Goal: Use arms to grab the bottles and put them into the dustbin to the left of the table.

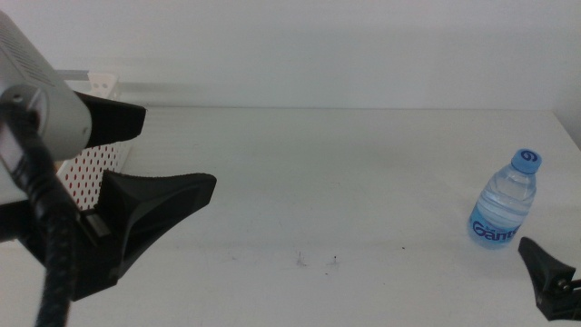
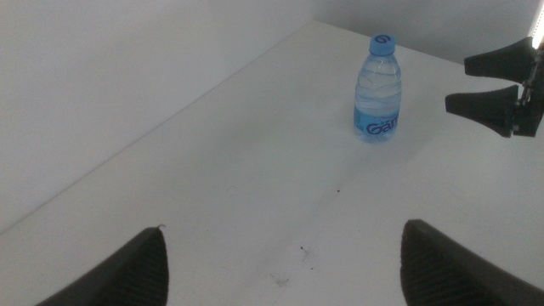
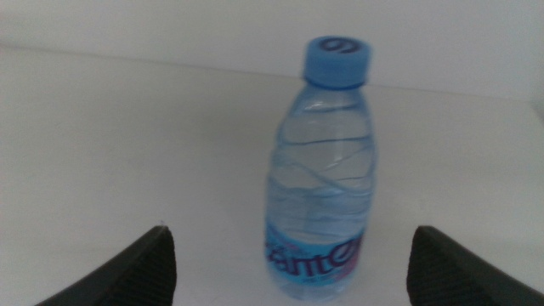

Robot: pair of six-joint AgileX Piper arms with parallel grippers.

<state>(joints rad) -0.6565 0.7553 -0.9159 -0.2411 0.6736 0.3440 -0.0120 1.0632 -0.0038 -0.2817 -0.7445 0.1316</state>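
Much of my white perforated plastic dustbin (image 1: 91,168) is hidden behind my own left arm; only a patch of its dotted side wall and a bit of rim show at the counter's left edge. My left hand (image 1: 159,154) hangs over the left part of the wide white counter (image 1: 345,182), close to the middle camera and blurred, its two black wedge fingers spread wide with nothing between them. In my left wrist view only the tips of those fingers show, cut off by the frame.

My right hand (image 1: 549,277) sits at the counter's front right corner, mostly cut off in the middle view. My right wrist view shows its fingers wide apart and holding nothing.

The small clear water bottle with a blue cap (image 1: 505,212) stands upright near the counter's right edge. It is just beyond my right hand, centred in the gap between the fingers but not touched by them. Its blue label (image 3: 310,255) is partly readable, the lettering cut off. It stands well apart from my left hand, across the counter.

A few tiny dark specks (image 1: 316,262) lie near the front edge, mid-counter.
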